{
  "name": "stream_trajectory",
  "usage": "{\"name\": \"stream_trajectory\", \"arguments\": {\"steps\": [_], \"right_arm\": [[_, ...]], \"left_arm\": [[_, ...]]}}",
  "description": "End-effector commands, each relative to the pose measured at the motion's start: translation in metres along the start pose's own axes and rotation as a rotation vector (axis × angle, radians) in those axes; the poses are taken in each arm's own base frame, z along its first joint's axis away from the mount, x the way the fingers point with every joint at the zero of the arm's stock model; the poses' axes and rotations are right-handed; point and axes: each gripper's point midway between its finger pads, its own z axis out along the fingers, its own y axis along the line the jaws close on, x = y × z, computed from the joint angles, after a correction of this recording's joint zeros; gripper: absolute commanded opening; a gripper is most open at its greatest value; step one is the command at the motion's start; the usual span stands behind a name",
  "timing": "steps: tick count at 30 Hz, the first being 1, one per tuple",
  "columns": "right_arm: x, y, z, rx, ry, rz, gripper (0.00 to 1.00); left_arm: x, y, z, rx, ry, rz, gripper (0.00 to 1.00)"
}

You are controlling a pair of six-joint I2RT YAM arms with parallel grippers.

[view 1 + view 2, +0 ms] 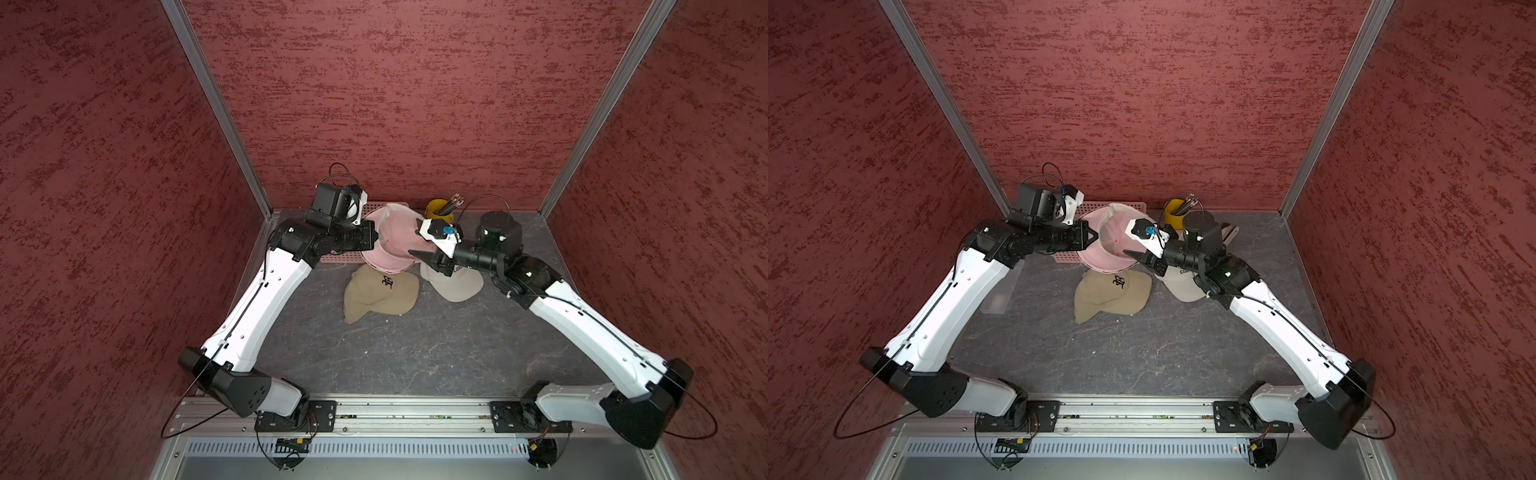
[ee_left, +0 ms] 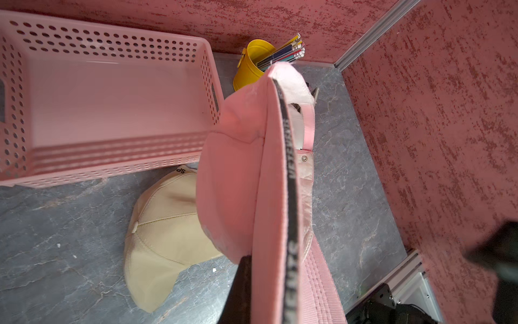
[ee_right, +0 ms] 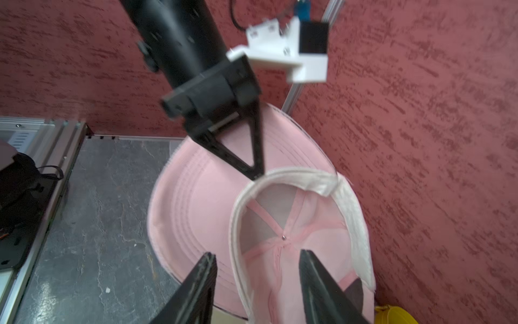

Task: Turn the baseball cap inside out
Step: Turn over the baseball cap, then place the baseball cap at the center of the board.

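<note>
The worktop [image 1: 415, 353] is carrying a crowd around the job. A pink perforated basket [image 2: 106, 42] is sitting at about 11 o'clock against the back wall, partly hidden under the left arm in both top views. A yellow cup [image 1: 438, 210] of pencils [image 1: 451, 203] is standing at 12 o'clock, just behind the lifted cap. A tan cap [image 1: 380, 293] is lying crown-up directly below the work, and a cream cap [image 1: 457, 286] is lying at 3 o'clock of it, half covered by the right arm.

The pink baseball cap [image 1: 390, 237] is hanging clear of the worktop between the two arms, over the near edge of the basket and the tan cap. Its long axis is running roughly from 12 to 6 o'clock, with the brim pointing toward 6 and the back strap toward 12, near the yellow cup. The crown is bulging toward 9 o'clock, and its white-lined hollow is facing 3 o'clock, toward the right arm.

The left gripper [image 3: 256, 175] is reaching in from 9 o'clock, its jaws pinching closed on the cap where the brim meets the sweatband. The right gripper [image 3: 255, 258] is coming from 3 o'clock with its jaws standing apart and gripping nothing; in the right wrist view the white rim is passing between them, and whether either finger is touching fabric cannot be told.
</note>
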Motion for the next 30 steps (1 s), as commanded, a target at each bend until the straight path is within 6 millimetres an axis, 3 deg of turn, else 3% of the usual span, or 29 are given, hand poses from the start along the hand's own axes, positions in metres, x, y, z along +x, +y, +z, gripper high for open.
{"name": "stream_trajectory", "arguments": {"steps": [1, 5, 10, 15, 18, 23, 26, 30], "right_arm": [[-0.002, 0.027, 0.003, -0.019, -0.035, -0.025, 0.56], [0.001, 0.032, 0.017, 0.086, 0.013, -0.096, 0.66], [0.012, 0.030, 0.044, 0.201, 0.110, -0.192, 0.66], [0.022, 0.015, 0.062, 0.333, 0.191, -0.262, 0.61], [0.028, 0.006, 0.066, 0.378, 0.229, -0.253, 0.51], [0.025, -0.001, 0.068, 0.411, 0.232, -0.211, 0.15], [0.027, -0.003, 0.066, 0.412, 0.250, -0.157, 0.01], [0.036, -0.012, 0.058, 0.424, 0.263, -0.050, 0.00]], "left_arm": [[-0.017, -0.013, 0.006, 0.063, -0.031, -0.054, 0.00], [-0.018, -0.016, 0.013, 0.080, -0.013, -0.073, 0.00], [-0.020, -0.020, 0.015, 0.098, -0.010, -0.098, 0.00], [-0.022, -0.025, 0.017, 0.127, -0.010, -0.125, 0.00], [-0.021, -0.027, 0.018, 0.134, -0.011, -0.124, 0.00], [-0.019, -0.027, 0.018, 0.135, -0.014, -0.121, 0.00], [-0.020, -0.030, 0.018, 0.151, -0.021, -0.122, 0.00], [-0.024, -0.033, 0.017, 0.175, -0.046, -0.120, 0.09]]}}
